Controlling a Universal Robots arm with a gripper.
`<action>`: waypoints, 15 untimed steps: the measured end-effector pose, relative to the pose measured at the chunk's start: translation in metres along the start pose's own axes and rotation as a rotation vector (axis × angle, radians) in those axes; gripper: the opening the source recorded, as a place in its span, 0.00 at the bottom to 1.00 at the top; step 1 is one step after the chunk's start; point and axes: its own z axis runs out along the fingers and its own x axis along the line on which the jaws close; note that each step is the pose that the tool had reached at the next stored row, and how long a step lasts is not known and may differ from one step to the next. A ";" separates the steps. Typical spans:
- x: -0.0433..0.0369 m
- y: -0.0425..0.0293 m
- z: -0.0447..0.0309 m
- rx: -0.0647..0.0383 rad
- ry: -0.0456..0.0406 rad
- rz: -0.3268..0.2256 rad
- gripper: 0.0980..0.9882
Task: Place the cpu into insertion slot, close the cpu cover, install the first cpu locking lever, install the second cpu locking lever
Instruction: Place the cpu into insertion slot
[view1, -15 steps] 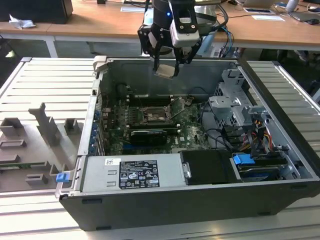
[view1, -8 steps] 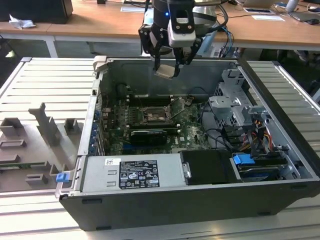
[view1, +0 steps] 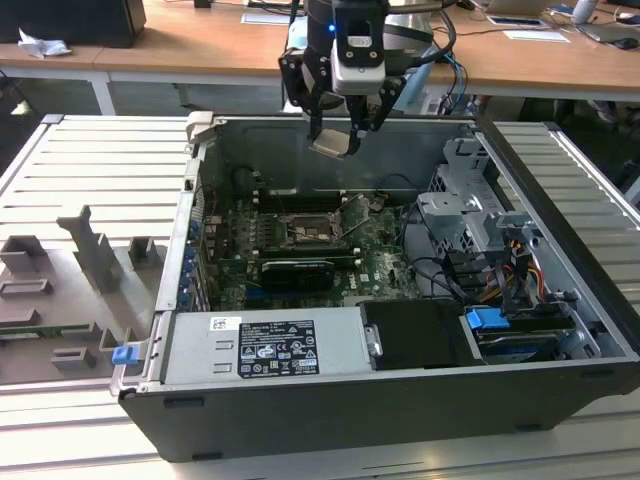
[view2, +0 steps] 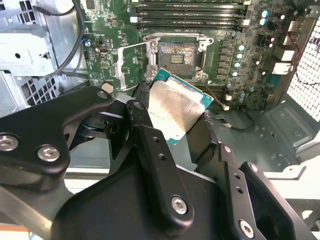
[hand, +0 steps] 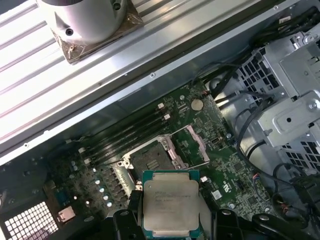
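My gripper (view1: 336, 140) hangs high over the open computer case, shut on the cpu (view1: 333, 145), a flat silver-topped square chip held by two opposite edges. In both wrist views the cpu (view2: 174, 106) (hand: 170, 202) sits between the black fingers (view2: 145, 117). Below it on the green board lies the insertion slot (view2: 177, 55) (hand: 151, 156) (view1: 303, 233), a dark square recess with nothing in it. The cpu cover (view2: 131, 62) (hand: 194, 144) stands swung open at one side of the slot. I cannot tell the locking levers apart from the socket frame.
The case wall (view1: 560, 270) rises around the board. A grey power supply (view1: 265, 345) fills the front, a metal drive cage (view1: 465, 200) with cables stands at the exterior view's right, and a black ribbed module (view1: 297, 272) lies in front of the slot. Grey fixtures (view1: 85, 265) sit outside.
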 end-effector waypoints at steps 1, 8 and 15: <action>0.0000 0.0000 0.0000 0.000 -0.0006 0.007 0.49; 0.0000 0.0000 0.0004 -0.001 -0.0060 0.068 0.49; 0.0000 -0.0001 0.0007 -0.002 -0.0112 0.124 0.49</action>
